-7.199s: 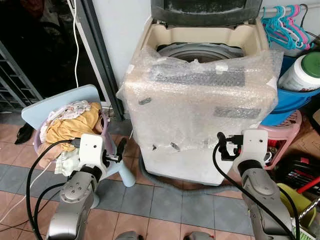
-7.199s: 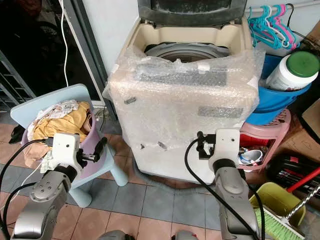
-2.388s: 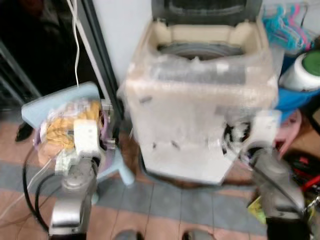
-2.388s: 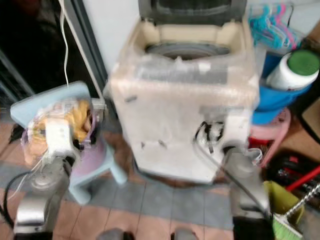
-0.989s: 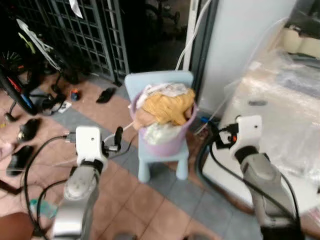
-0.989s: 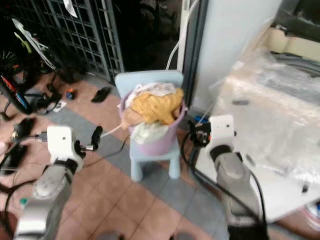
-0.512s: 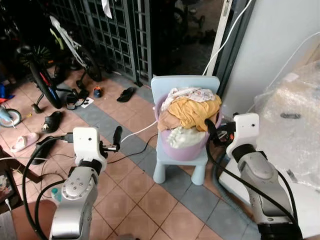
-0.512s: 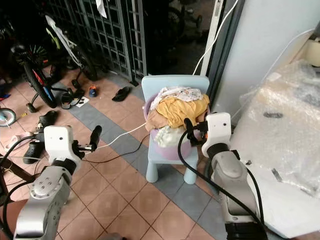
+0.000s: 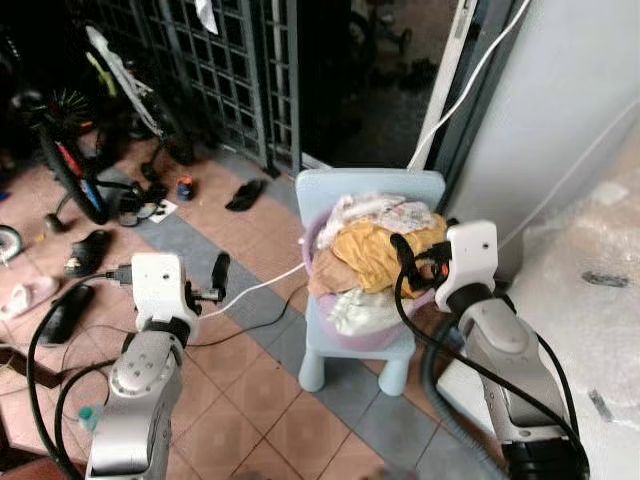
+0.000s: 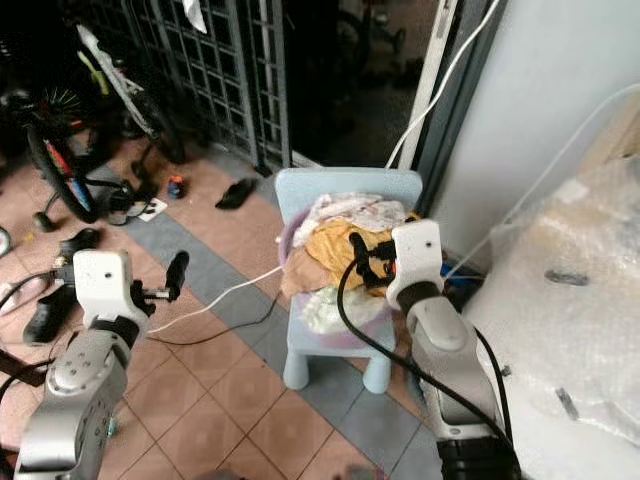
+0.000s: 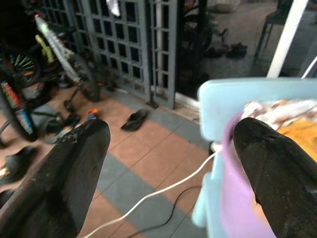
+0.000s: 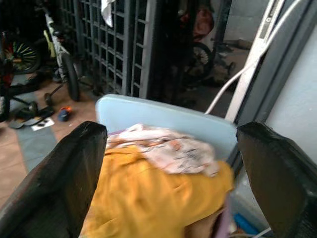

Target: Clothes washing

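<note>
A purple laundry basket [image 11: 233, 198] sits on a light-blue child's chair [image 9: 370, 185], heaped with a yellow garment [image 9: 370, 255] and a white patterned garment [image 9: 385, 212]. My right gripper [image 9: 403, 252] is open just above the right side of the heap, and in its wrist view the yellow garment [image 12: 148, 198] lies between the spread fingers [image 12: 74, 168]. My left gripper [image 9: 218, 275] is open in the air to the left of the chair, apart from the basket. The bubble-wrapped washing machine [image 9: 590, 290] stands at the right edge.
A metal grille gate [image 9: 230, 70] and a bicycle [image 9: 70, 130] stand behind on the left. Sandals [image 9: 245, 193] and shoes [image 9: 90, 250] lie on the tiled floor. A white cable [image 9: 250, 290] runs from the chair. A white wall [image 9: 580, 100] rises behind the washer.
The view has swung left from the washing machine to the chair and basket. My right gripper has come in over the clothes; the left stays out to the side.
</note>
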